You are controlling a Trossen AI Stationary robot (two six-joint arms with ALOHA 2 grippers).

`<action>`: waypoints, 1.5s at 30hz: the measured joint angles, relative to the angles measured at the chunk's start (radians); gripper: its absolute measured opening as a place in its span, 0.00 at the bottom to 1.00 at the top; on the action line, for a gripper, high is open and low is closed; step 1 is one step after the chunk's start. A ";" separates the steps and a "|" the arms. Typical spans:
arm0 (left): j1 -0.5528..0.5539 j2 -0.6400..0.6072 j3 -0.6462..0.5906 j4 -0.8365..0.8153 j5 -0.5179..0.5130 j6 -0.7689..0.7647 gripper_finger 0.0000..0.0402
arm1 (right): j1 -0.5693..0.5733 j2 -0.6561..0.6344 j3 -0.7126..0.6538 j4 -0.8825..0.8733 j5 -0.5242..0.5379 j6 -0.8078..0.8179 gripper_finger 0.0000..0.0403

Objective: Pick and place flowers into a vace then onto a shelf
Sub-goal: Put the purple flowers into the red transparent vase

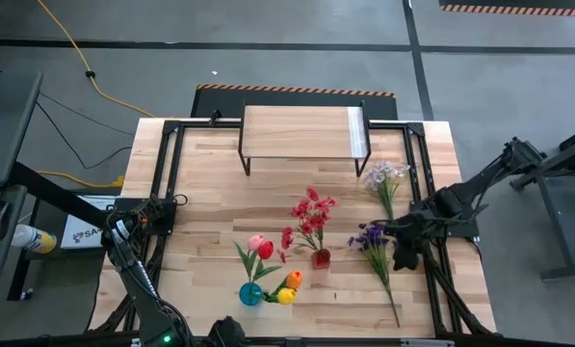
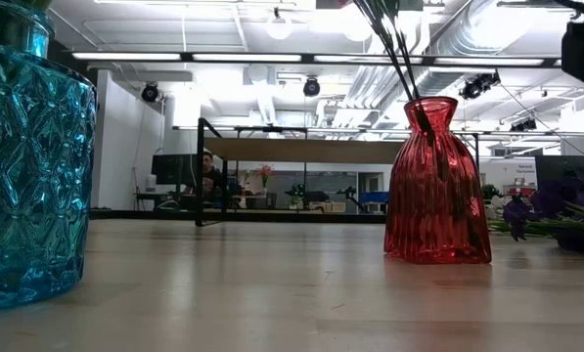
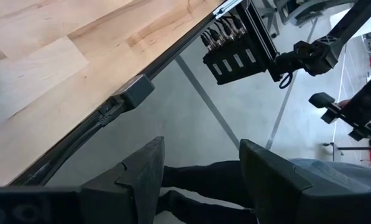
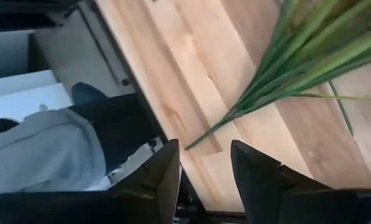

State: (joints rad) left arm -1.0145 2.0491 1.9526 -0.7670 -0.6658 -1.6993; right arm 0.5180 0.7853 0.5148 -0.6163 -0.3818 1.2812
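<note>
Flowers lie and stand on the bench (image 1: 210, 164): red blossom sprigs (image 1: 312, 214) stand in a red vase (image 1: 321, 257), pink, red, orange and yellow tulips (image 1: 268, 265) sit in a blue vase (image 1: 250, 294), and a white sprig (image 1: 384, 177) and a purple sprig (image 1: 372, 238) lie flat toward the right edge. The shelf (image 1: 301, 132) stands at the far side of the bench. The right gripper (image 1: 403, 253) hovers just beside the purple sprig, arm bent in from the right, fingers parted, holding nothing. The left gripper (image 3: 201, 177) waits beyond the bench's near edge, fingers apart, empty.
</note>
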 joint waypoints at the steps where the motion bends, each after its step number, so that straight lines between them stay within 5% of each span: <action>1: 0.000 0.000 0.000 0.000 -0.002 0.000 0.59 | 0.007 0.015 0.000 0.000 0.008 0.007 0.35; 20: 0.000 0.000 0.000 -0.001 -0.005 0.000 0.59 | 0.081 0.316 0.000 0.166 0.191 0.120 0.47; 45: 0.000 0.000 0.000 0.000 0.005 0.026 0.59 | 0.080 0.584 0.005 0.193 0.167 0.145 0.47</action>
State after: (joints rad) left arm -1.0149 2.0491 1.9526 -0.7670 -0.6609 -1.6730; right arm 0.5976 1.3688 0.5201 -0.4229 -0.2147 1.4258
